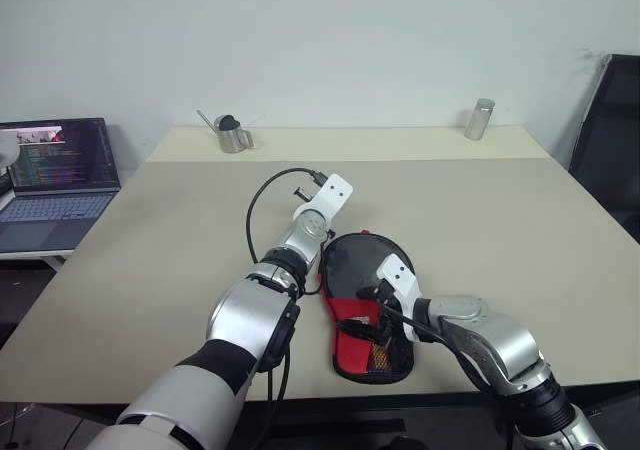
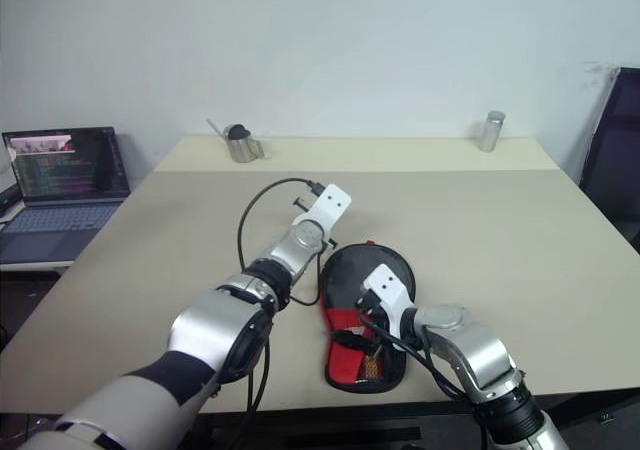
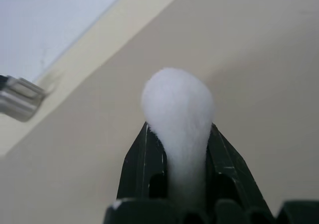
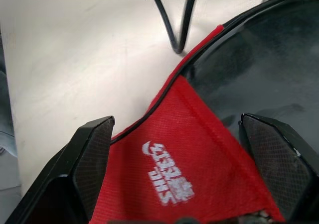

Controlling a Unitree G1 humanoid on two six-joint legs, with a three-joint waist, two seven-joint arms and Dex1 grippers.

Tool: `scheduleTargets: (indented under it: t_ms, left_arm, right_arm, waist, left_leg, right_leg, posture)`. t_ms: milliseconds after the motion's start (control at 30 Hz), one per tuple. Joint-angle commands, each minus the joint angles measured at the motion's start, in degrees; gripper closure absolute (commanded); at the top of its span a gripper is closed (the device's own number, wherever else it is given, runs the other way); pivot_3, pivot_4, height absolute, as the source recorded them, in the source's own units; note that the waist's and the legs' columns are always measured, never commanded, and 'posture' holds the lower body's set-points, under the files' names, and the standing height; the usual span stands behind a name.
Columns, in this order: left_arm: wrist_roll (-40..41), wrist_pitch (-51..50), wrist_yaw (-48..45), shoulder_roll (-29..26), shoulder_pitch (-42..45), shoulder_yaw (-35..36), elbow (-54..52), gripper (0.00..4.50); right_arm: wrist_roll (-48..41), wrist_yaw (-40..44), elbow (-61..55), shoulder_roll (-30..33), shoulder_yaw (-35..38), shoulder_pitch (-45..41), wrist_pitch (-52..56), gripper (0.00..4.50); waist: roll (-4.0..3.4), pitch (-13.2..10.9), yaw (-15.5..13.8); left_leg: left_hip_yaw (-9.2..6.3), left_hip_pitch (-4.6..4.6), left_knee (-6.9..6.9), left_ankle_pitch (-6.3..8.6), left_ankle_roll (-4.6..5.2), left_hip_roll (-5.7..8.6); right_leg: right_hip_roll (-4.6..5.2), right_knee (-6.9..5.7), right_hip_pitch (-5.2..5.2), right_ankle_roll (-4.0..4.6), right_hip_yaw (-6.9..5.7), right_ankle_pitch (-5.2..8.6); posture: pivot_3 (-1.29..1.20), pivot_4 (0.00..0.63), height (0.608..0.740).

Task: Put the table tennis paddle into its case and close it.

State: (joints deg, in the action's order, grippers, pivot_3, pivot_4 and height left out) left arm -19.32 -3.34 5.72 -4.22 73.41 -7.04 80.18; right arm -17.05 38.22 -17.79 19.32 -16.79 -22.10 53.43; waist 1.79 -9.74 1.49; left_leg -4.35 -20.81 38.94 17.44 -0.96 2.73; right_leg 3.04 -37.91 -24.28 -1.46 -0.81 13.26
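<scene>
While right jaws gape, case (image 4: pixel 184 149) between

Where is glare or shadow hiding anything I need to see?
Left wrist view: a white blob is washed out, unidentifiable. Right wrist view: the case is evenly lit, its logo readable. Left eye view: soft light on the table, only faint shadows.

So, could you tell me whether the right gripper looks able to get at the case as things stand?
Probably yes: the right gripper hangs just over the case with its jaws wide apart, and the case's red edge lies between them.
</scene>
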Motion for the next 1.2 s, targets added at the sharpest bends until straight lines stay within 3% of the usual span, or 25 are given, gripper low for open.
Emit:
scheduleTargets:
  t_ms: [33,500,733,900,1033,1200]
  left_arm:
    - [-2.7,2.9,4.3,0.5,3.9,-1.2,-1.2,4.1]
    - [-10.9,10.4,3.1,8.5,8.0,-8.4,-0.8,4.1]
    - [-18.3,14.8,-3.6,10.8,5.4,-17.2,-0.4,4.1]
    - [-20.4,13.4,-15.7,10.4,0.7,-20.9,0.2,4.1]
    - [-17.7,9.0,-19.7,9.3,-1.4,-18.3,0.0,2.7]
    - [-20.9,8.9,-17.3,7.2,-2.7,-21.7,-0.3,0.93]
  right_arm:
    - [-1.5,-1.1,-3.1,0.4,0.2,1.7,2.4,0.0]
    - [-3.7,-5.6,-8.1,-1.5,0.1,5.0,6.0,0.0]
    - [-3.8,-6.0,-7.8,-2.0,-0.1,5.1,5.6,0.0]
    - [-3.4,-5.1,-5.9,-1.9,-0.5,4.7,4.0,0.0]
    - [-2.9,-4.7,-3.8,-2.1,-1.2,4.3,2.1,0.0]
    - [-2.5,-4.2,-1.2,-2.4,-2.6,3.5,-0.3,0.0]
  waist:
    - [0.01,0.0,0.0]
    - [0.05,0.0,-0.5]
    - [0.05,0.0,-0.5]
    - [0.03,0.0,-0.4]
    - [0.02,0.0,0.2]
    - [0.06,0.1,0.4]
  left_leg:
    - [0.0,0.0,0.0,0.0,0.0,0.0]
    - [0.02,-0.04,-0.05,-0.02,-0.04,0.03]
    - [0.04,-0.02,-0.07,0.04,0.06,0.02]
    - [0.05,-0.01,-0.07,0.05,0.09,0.02]
    - [0.08,0.07,-0.07,0.09,0.15,-0.01]
    - [0.14,0.36,-0.07,0.1,0.19,-0.09]
  right_leg:
    - [0.0,0.0,0.0,0.0,0.0,0.0]
    - [0.0,0.08,0.01,-0.04,-0.08,0.02]
    - [-0.01,0.08,0.01,-0.05,-0.12,0.03]
    - [-0.03,0.07,0.01,-0.07,-0.12,0.04]
    - [-0.06,0.06,0.06,-0.07,-0.1,0.04]
    - [-0.12,0.0,0.26,-0.33,-0.03,0.2]
  posture:
    - [0.0,0.15,0.74]
    - [0.0,0.15,0.74]
    - [0.0,0.15,0.74]
    - [0.0,0.15,0.74]
    - [0.0,0.15,0.74]
    - [0.0,0.15,0.74]
